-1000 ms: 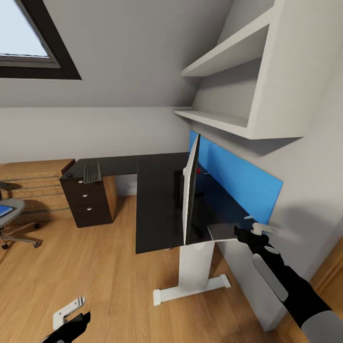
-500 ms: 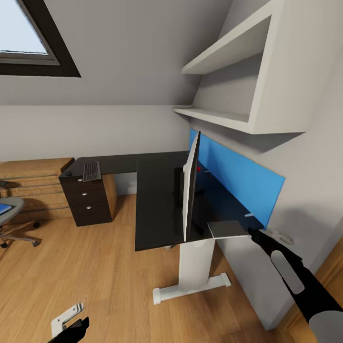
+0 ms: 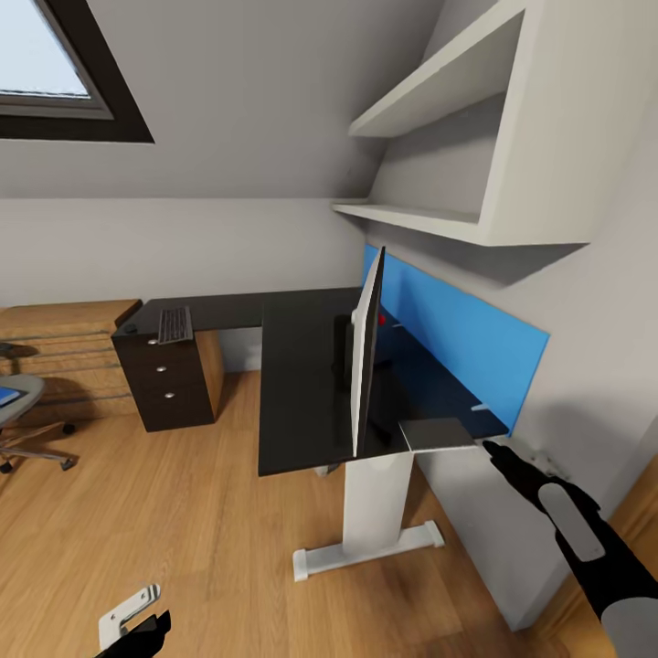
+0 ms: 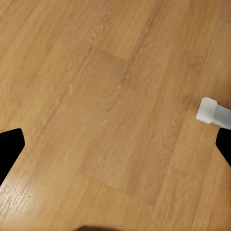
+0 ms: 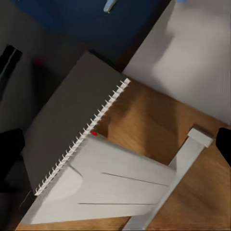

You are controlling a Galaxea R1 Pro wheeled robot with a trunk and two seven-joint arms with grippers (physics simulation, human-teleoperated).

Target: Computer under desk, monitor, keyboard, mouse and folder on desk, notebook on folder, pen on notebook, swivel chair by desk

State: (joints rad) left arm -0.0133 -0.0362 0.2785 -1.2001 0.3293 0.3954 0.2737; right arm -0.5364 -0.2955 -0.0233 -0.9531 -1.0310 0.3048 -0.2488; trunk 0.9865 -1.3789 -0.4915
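A grey spiral-bound notebook [image 3: 437, 433] [image 5: 67, 134] lies on the near corner of the black L-shaped desk [image 3: 297, 384], to the right of the monitor [image 3: 367, 352], which I see edge-on. Just off the notebook's right edge, my right gripper [image 3: 493, 451] [image 5: 118, 147] is open, holding nothing. The keyboard [image 3: 174, 324] and a small dark mouse [image 3: 131, 328] rest on the desk's far left wing. At the left edge stands the swivel chair [image 3: 23, 411] with the blue folder [image 3: 7, 396] on its seat. My left gripper [image 3: 137, 620] [image 4: 115, 144] hangs open low over the floor.
A blue panel [image 3: 457, 347] runs along the wall behind the desk, with a small red item [image 3: 381, 320] near it. White shelves [image 3: 439, 219] jut out above. The desk's white leg and foot [image 3: 370, 530] [image 4: 211, 110] stand on the wood floor. A drawer unit [image 3: 164, 379] sits under the left wing.
My right gripper has drawn back from the notebook's edge, down and to the right. The notebook stays on the desk corner. The head view shifted slightly.
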